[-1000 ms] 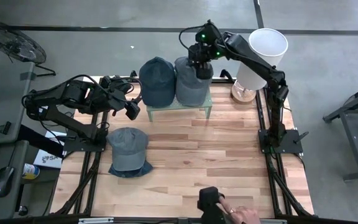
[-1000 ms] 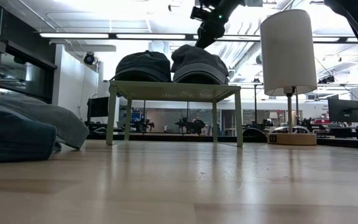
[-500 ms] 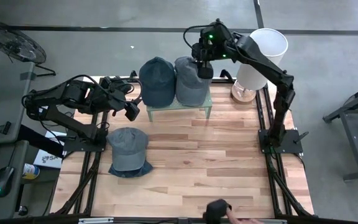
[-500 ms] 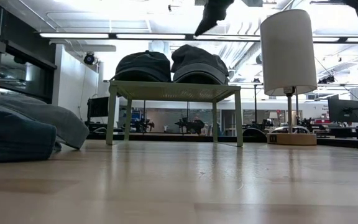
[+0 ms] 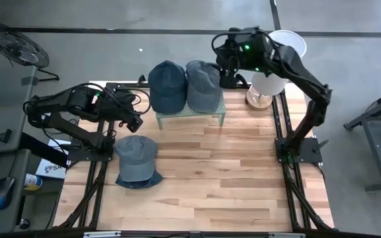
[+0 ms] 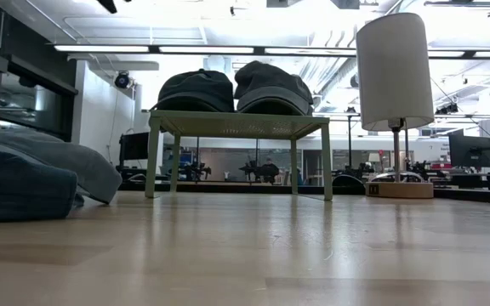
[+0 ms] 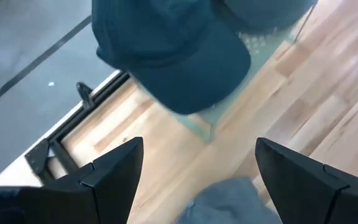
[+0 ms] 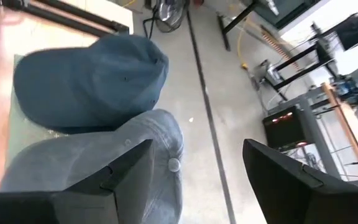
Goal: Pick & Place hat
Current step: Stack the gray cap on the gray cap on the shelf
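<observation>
Two hats rest crown up, side by side, on a small green stand [image 5: 189,112] at the table's far middle: a dark blue one [image 5: 167,86] and a grey-blue one [image 5: 202,84]. A third grey-blue hat [image 5: 136,158] lies on the wooden table near its left edge. My right gripper [image 5: 230,77] hangs open in the air just right of the stand; in its wrist view its left finger overlaps the grey-blue hat [image 8: 98,168] without touching it. My left gripper [image 5: 135,123] is open left of the stand, above the third hat's far side [image 7: 229,199].
A white-shaded lamp [image 5: 280,49] on a round wooden base stands at the far right, close under my right arm. In the low view the stand's legs [image 6: 326,161] and the lamp [image 6: 394,76] rise from the table. The table's middle and near part is bare wood.
My right gripper has risen from the grey-blue hat on the stand and swung toward the table's right edge, leaving the low view at the top. Both hats on the stand stayed put. A person's hand with a black object at the near edge has left the picture.
</observation>
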`<control>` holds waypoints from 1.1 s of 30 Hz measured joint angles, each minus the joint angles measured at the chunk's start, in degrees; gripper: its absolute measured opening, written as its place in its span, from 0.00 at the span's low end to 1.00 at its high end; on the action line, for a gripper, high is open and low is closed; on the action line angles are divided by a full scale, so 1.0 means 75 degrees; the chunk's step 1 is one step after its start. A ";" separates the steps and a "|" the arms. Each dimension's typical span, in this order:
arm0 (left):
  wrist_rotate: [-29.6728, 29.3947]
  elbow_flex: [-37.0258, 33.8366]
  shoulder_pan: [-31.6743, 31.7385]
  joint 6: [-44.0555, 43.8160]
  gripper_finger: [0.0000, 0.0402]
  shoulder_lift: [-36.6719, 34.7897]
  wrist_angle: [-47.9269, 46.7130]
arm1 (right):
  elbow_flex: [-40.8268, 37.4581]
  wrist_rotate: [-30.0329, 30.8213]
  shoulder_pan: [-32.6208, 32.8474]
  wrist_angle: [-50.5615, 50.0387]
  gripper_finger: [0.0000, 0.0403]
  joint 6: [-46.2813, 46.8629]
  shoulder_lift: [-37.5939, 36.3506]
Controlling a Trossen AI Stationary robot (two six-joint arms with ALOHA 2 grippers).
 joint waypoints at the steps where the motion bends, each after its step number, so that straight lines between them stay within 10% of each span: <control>1: 0.0032 -0.0071 0.0000 0.0004 0.76 -0.0033 -0.0046 | 0.0000 0.0099 0.0105 0.0002 0.59 0.0069 -0.0075; 23: 0.2421 -0.5587 0.0010 -0.0320 0.55 -0.2174 0.2908 | 0.0000 0.0276 0.2107 -0.0054 0.59 0.2049 -0.0538; 33: 0.3306 -0.6327 0.1635 -0.1380 0.62 -0.2227 0.3053 | 0.0000 0.0678 0.2509 -0.0055 0.59 0.2575 -0.0538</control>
